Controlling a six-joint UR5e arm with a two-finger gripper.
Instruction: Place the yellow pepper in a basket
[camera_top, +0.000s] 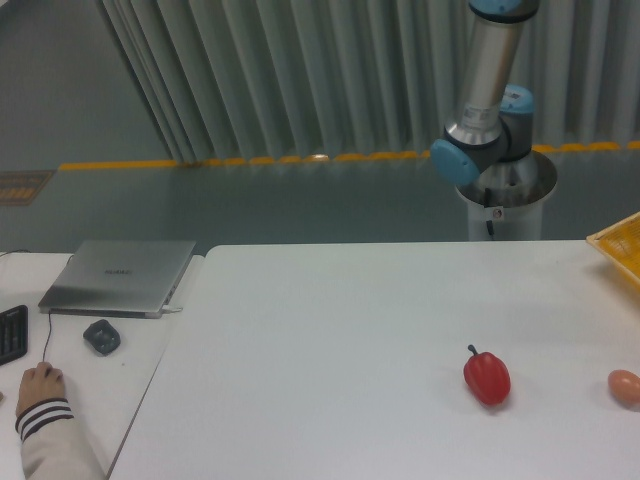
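Mostly bare white table (330, 340), ribbed grey wall (300, 70).

- Rear wall (300, 70): pale grey vertical ribbed panels spanning the upper part of the view
- Floor (250, 205): smooth grey-green surface, crossed at the foot of the wall by a dashed yellow line (240, 160)
- White table (330, 340): large matt top filling the lower right of the view
- Side desk (130, 390): a second white surface just beside the table's left edge
- Lighting: even and diffuse, with soft shadows
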